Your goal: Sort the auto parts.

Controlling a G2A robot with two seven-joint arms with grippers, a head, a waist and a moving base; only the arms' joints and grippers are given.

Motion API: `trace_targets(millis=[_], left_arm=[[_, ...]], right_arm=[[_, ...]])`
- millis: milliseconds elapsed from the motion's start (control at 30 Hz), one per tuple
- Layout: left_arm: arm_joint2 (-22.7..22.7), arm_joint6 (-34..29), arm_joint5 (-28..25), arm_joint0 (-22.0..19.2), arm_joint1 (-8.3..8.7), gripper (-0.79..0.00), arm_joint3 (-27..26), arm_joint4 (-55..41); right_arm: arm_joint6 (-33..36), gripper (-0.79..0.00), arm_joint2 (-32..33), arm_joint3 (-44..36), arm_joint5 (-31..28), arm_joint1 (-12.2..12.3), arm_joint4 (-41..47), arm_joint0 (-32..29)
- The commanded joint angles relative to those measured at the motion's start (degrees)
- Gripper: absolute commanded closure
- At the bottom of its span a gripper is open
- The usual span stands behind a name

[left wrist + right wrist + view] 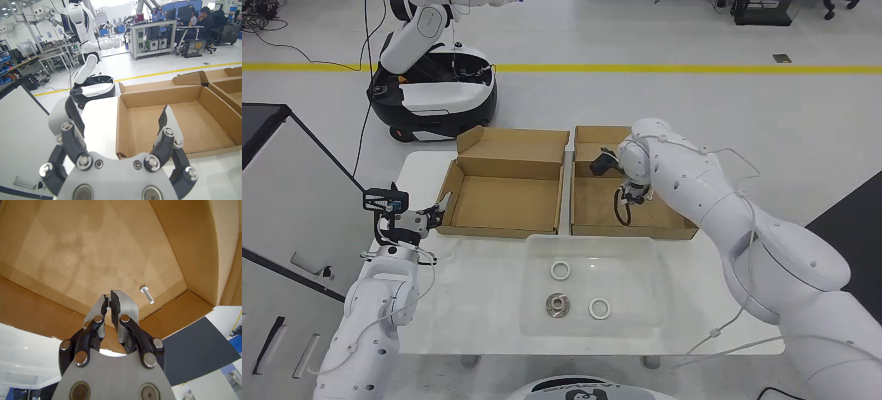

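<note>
right gripper [109, 297] pinching bolt [108, 303] over right box [75, 247] | loose bolt [147, 294] beside | left gripper [117, 103] spread wide, empty

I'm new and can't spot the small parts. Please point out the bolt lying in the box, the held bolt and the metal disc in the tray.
loose bolt [147, 295]: right wrist view, middle of its shank.
held bolt [108, 303]: right wrist view, its threaded shank.
metal disc [558, 304]: top view, its middle.

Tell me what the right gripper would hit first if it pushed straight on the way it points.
Probably the cardboard box floor: the held bolt in the right gripper would touch it first. The loose bolt lies off to one side. Depth is unclear.
</note>
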Motion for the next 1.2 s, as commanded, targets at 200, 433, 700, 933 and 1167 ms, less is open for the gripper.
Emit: trace_targets(millis=[200,433,700,933,1167], left_arm=[[0.0,0.0,0.0,0.0,0.00,-0.785,0.0,0.0],[0.0,0.0,0.0,0.0,0.00,-0.785,0.0,0.0],[0.0,0.0,0.0,0.0,0.00,-0.785,0.0,0.0],[0.0,0.0,0.0,0.0,0.00,-0.785,0.0,0.0],[0.0,0.0,0.0,0.0,0.00,-0.785,0.0,0.0]], right_arm=[[-2.1,0.000,0.3,3.0,1.0,-0.9,-1.1,-0.3],[-7.6,0.000,1.7,5.6,3.8,-1.6,-0.9,-0.7],[-7.2,0.000,2.1,6.6,3.4,-2.4,-1.4,-0.7],[-6.4,0.000,2.5,7.4,3.5,-3.0,-1.7,-1.2],[-6.7,0.000,3.0,8.3,3.5,-3.3,-2.3,-2.0]])
